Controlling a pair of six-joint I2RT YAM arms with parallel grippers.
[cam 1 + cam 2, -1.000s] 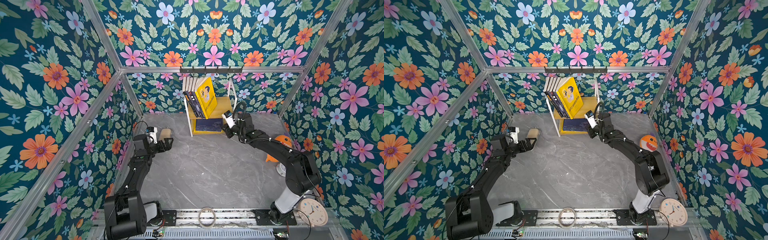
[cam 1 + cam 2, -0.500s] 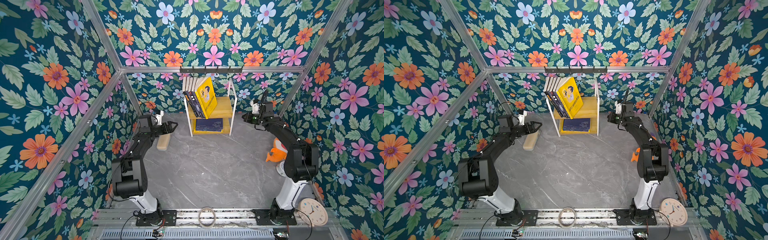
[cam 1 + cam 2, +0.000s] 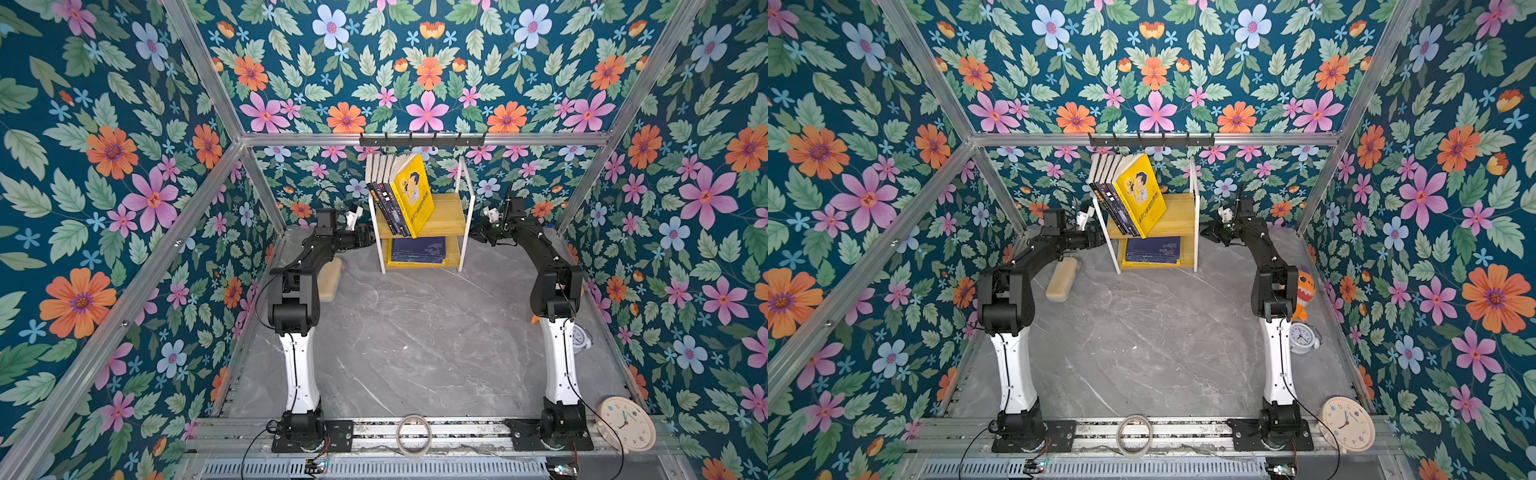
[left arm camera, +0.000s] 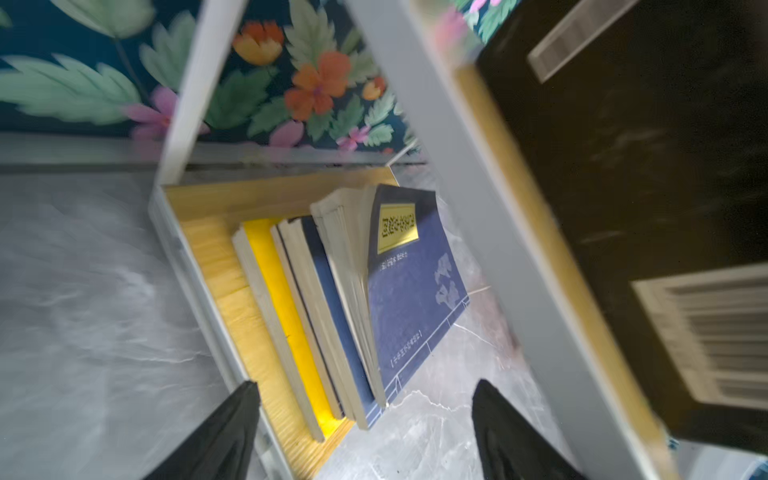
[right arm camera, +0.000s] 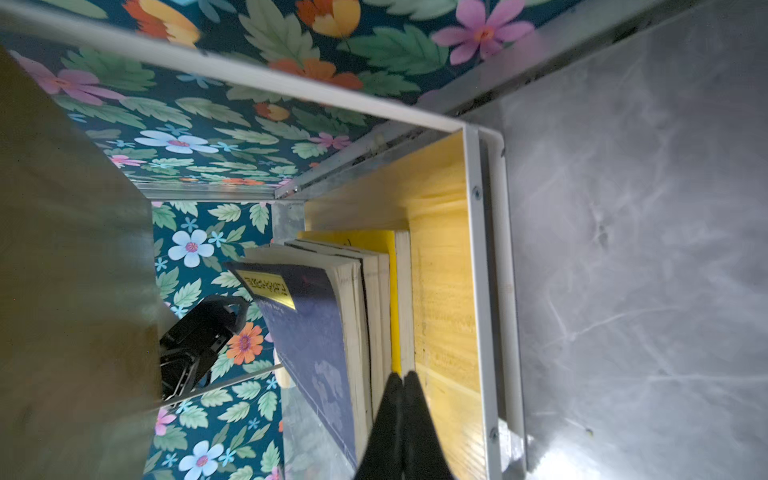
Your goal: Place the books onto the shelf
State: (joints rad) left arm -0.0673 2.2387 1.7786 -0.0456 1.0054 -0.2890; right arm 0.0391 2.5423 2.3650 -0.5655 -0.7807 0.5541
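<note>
Nearest me, a ring of tape (image 3: 413, 435) lies on the front rail, and a round wall clock (image 3: 626, 424) rests at the near right corner. Farther in on the right, a small alarm clock (image 3: 1302, 337) and an orange plush fish (image 3: 1304, 286) sit behind the right arm. On the left, a beige block (image 3: 1062, 277) lies on the grey floor (image 3: 415, 332).

Both arms reach toward the far wall, where the shelf (image 3: 446, 214) stands. The left gripper (image 4: 365, 384) comes at its left side, level with the lower tier. Its fingers (image 4: 232, 419) are spread wide with nothing in them. The stack of books (image 3: 417, 249) lying flat on the lower board is in line with the gap between them, and neither finger touches it.

The right gripper (image 5: 401, 376) comes in from the right side, its fingers pressed together on nothing. Its tips point at the page edges of that same stack, just beside it; I cannot tell whether they touch.

On the upper board, a row of dark books (image 3: 388, 203) leans with its tops to the left. A yellow book (image 3: 413, 195) with a cartoon boy is on the right end of the row.
</note>
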